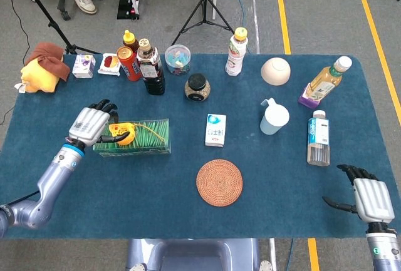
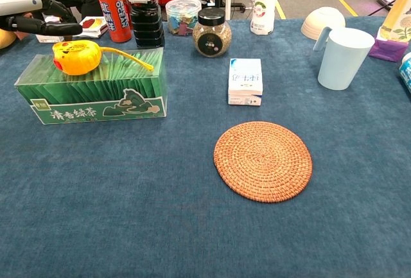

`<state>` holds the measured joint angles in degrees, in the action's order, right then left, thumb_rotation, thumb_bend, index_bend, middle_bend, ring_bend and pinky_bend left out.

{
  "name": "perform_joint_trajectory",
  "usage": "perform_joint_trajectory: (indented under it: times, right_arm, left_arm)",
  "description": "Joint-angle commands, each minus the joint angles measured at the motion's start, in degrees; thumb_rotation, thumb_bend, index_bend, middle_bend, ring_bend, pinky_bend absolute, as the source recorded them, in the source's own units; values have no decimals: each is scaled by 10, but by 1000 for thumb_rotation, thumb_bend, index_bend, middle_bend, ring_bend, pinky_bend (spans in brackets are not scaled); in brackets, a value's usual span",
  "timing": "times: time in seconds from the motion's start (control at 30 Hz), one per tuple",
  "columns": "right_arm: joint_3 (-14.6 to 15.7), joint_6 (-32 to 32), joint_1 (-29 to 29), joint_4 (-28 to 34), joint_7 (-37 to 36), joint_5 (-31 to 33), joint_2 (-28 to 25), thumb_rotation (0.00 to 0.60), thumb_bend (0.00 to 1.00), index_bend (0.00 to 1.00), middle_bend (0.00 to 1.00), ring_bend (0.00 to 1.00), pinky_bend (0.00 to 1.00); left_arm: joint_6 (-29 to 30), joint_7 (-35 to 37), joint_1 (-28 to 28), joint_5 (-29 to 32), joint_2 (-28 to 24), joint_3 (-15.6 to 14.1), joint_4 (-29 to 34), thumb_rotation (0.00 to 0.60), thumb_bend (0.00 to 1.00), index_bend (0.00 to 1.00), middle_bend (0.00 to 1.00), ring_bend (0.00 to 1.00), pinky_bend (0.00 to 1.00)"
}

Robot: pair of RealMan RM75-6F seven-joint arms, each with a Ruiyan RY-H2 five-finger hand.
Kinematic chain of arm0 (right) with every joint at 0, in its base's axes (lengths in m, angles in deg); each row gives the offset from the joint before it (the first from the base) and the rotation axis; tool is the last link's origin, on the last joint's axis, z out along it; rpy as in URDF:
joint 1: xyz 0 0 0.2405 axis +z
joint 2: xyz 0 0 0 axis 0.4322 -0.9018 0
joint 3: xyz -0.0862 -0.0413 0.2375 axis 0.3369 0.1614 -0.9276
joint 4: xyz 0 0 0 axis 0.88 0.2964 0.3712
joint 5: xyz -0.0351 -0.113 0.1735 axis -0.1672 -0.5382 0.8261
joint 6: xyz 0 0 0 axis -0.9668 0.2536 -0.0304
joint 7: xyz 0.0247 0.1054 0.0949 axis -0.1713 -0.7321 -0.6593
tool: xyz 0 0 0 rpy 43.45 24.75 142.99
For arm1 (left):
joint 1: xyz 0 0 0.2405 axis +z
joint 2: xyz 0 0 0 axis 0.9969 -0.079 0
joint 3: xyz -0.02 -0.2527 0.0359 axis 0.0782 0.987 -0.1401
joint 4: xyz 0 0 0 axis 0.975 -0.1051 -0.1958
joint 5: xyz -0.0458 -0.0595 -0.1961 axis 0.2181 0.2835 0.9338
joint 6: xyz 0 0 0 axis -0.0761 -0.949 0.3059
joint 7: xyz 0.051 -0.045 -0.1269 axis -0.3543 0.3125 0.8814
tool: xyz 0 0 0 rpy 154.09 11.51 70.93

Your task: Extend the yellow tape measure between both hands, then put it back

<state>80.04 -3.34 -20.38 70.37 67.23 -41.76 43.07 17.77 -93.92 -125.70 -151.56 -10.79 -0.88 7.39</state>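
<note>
The yellow tape measure (image 1: 123, 133) (image 2: 77, 57) lies on top of the green tea box (image 1: 145, 143) (image 2: 96, 95), with a short length of yellow tape trailing off to the right. My left hand (image 1: 93, 124) (image 2: 31, 7) hovers just left of and above it, fingers spread, thumb reaching over the tape measure, holding nothing. At the table's near right corner my right hand (image 1: 369, 198) rests open with nothing in it; the chest view does not show it.
A woven coaster (image 1: 219, 182) lies at the centre front. A small white box (image 1: 215, 129), a pale blue cup (image 1: 273, 118) and a lying water bottle (image 1: 318, 138) sit to the right. Bottles, jars and a can (image 1: 129, 63) line the back.
</note>
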Motion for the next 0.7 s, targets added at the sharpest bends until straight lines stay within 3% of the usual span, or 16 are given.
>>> perform_joint_trajectory:
  times: [0.03, 0.7]
  right_arm:
    - [1, -1, 0, 1, 1, -1, 1, 359, 138, 239, 296, 296, 364]
    - [5, 6, -6, -2, -8, -4, 1, 359, 138, 239, 296, 296, 366]
  left_arm:
    - [6, -1, 4, -3, -4, -7, 6, 61, 145, 405, 225, 104, 251]
    - [51, -15, 35, -31, -42, -43, 85, 54, 145, 406, 226, 101, 251]
